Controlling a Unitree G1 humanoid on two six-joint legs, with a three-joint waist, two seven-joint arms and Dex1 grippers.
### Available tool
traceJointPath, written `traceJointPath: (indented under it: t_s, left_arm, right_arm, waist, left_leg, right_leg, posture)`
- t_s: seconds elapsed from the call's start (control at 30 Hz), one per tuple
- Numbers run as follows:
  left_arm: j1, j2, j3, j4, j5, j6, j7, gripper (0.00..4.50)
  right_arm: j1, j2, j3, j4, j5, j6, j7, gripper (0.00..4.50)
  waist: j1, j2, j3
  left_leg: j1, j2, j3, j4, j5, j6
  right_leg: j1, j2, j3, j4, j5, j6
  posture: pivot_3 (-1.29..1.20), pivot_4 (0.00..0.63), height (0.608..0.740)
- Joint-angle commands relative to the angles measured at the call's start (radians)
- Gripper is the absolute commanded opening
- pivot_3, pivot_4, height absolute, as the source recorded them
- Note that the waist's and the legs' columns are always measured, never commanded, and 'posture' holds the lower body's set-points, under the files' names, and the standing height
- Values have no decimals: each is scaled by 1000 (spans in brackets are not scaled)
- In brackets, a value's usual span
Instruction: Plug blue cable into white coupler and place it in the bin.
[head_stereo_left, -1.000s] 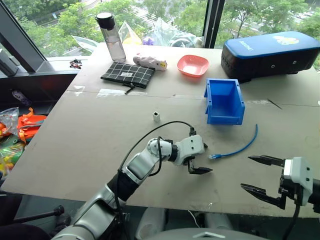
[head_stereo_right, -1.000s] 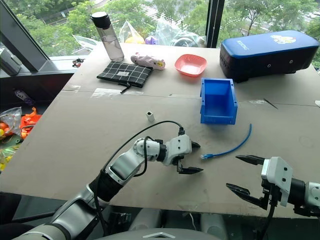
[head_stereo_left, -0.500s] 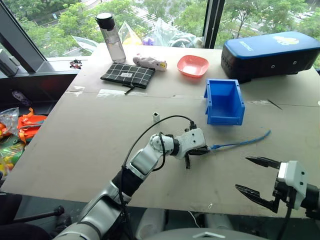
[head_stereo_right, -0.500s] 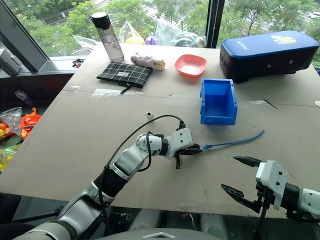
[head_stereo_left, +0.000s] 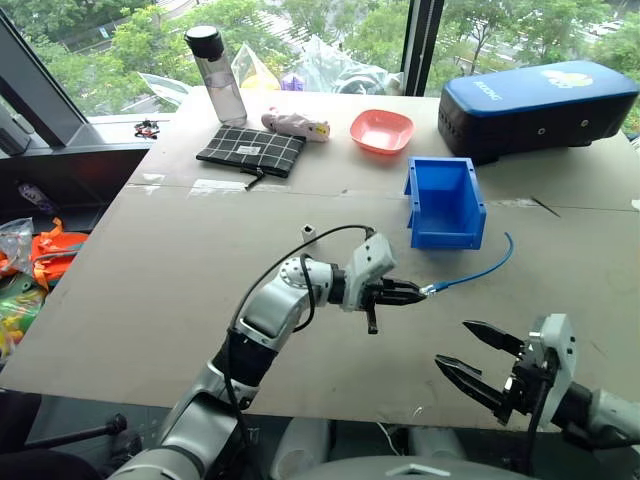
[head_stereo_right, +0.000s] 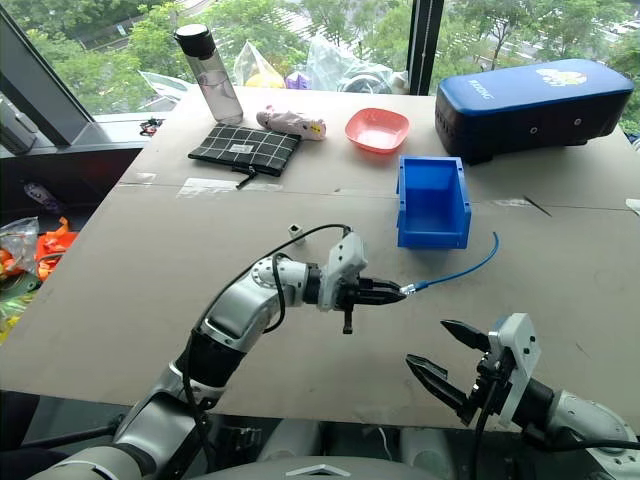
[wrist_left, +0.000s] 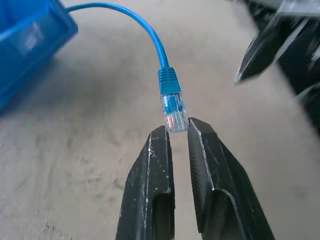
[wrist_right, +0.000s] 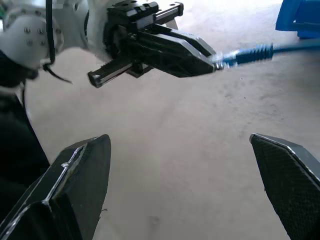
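1. Head views: your left hand (head_stereo_left: 413, 293) is pinched tight on the clear plug of the blue cable (head_stereo_left: 478, 270), holding it above the desk (head_stereo_left: 160, 280) near the middle. The cable arcs away toward the bin (head_stereo_left: 445, 203), which sits further back and right of centre. The white coupler (head_stereo_left: 308, 233) stands alone on the desk, behind the left forearm. Your right hand (head_stereo_left: 480, 360) hovers at the desk's near edge, jaws spread wide, empty.
2. Left wrist view: both fingers (wrist_left: 155, 170) grip the plug tip; the cable curves off beside the bin's corner.
3. Right wrist view: your right hand's fingers (wrist_right: 82, 170) stand far apart, facing the left hand and plug.
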Motion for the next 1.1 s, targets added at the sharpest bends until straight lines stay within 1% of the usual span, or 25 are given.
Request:
traceJointPath:
  t_s: [0.03, 0.1, 0.27, 0.4, 0.53, 0.63, 0.7, 0.73, 0.8, 0.87, 0.9, 1.1]
  left_arm:
    - [-55, 24, 126, -81, -250, 298, -6, 45]
    - [-76, 26, 182, -79, -355, 432, 18, 45]
    - [-98, 10, 290, -60, -528, 638, 96, 45]
    - [-114, -9, 355, -36, -601, 712, 166, 45]
    - [-111, -12, 365, -44, -629, 729, 199, 45]
    - [-108, -10, 361, -53, -650, 737, 212, 0]
    - [-106, -8, 359, -55, -660, 738, 220, 0]
    - [-105, -7, 358, -56, -665, 738, 225, 0]
    - [-99, 2, 350, -65, -674, 740, 223, 0]
    - [-96, 5, 346, -69, -681, 740, 226, 0]
    - [-95, 5, 345, -69, -683, 740, 229, 0]
    - [-96, 8, 340, -68, -688, 732, 236, 0]
  right_arm:
    - [-83, 94, 4, 25, 236, 31, -121, 4500]
    - [-133, 149, 15, 36, 333, 30, -181, 4500]
    - [-189, 216, 32, 42, 530, 12, -271, 4500]
    - [-202, 210, 23, 49, 608, -2, -289, 4500]
    - [-210, 181, 20, 53, 630, -8, -278, 4500]
    - [-220, 171, 25, 61, 643, -15, -276, 3703]
    - [-230, 169, 31, 64, 643, -19, -275, 2841]
    - [-234, 169, 34, 65, 641, -21, -274, 2212]
    - [-248, 173, 42, 71, 634, -29, -272, 1150]
    - [-254, 172, 43, 75, 632, -32, -268, 283]
    - [-254, 170, 43, 75, 633, -33, -264, 73]
    - [-246, 155, 50, 59, 662, -23, -255, 73]
  waist:
    - [-10, 1, 0]
    - [-15, 2, 0]
    - [-17, 2, 0]
    - [-17, 2, 0]
    - [-17, 2, 0]
    - [-17, 2, 0]
    - [-17, 2, 0]
    - [-17, 2, 0]
    - [-17, 2, 0]
    - [-17, 2, 0]
    - [-17, 2, 0]
    - [-16, 2, 0]
  left_leg:
    - [0, 0, -1, 0, 0, 0]
    - [0, 0, -1, 0, 0, 0]
    - [0, 0, -4, -1, 0, 0]
    - [0, 0, -4, -1, 0, 0]
    - [1, -1, -3, -1, 0, 0]
    - [1, -1, -3, -1, 0, 0]
    - [1, -1, -3, -1, 0, 0]
    - [1, -1, -3, -1, 0, 0]
    - [1, -1, -3, -1, 0, 0]
    - [1, -1, -3, -1, 0, 0]
    - [1, -1, -3, -1, 0, 0]
    - [1, -1, -3, -1, 0, -1]
  right_leg:
    - [0, 0, -1, 0, 0, 0]
    - [0, 0, -1, 1, 0, 0]
    - [-1, 1, -2, 1, 0, 0]
    - [-1, 1, -2, 1, 0, 0]
    - [-1, 1, -1, 1, 0, 0]
    - [-1, 1, -1, 1, 0, 0]
    - [-1, 1, -1, 1, 0, 0]
    - [-1, 1, -1, 1, 0, 0]
    - [-1, 1, -1, 1, 0, 0]
    - [-1, 1, -1, 1, 0, 0]
    - [-1, 1, -1, 1, 0, 0]
    - [-1, 1, -1, 1, 0, 0]
  posture:
    - [0, 150, 736]
    - [0, 150, 736]
    - [0, 150, 736]
    - [0, 150, 736]
    - [0, 150, 736]
    - [0, 150, 736]
    - [0, 150, 736]
    - [0, 150, 736]
    - [0, 150, 736]
    - [0, 150, 736]
    - [0, 150, 736]
    - [0, 150, 736]
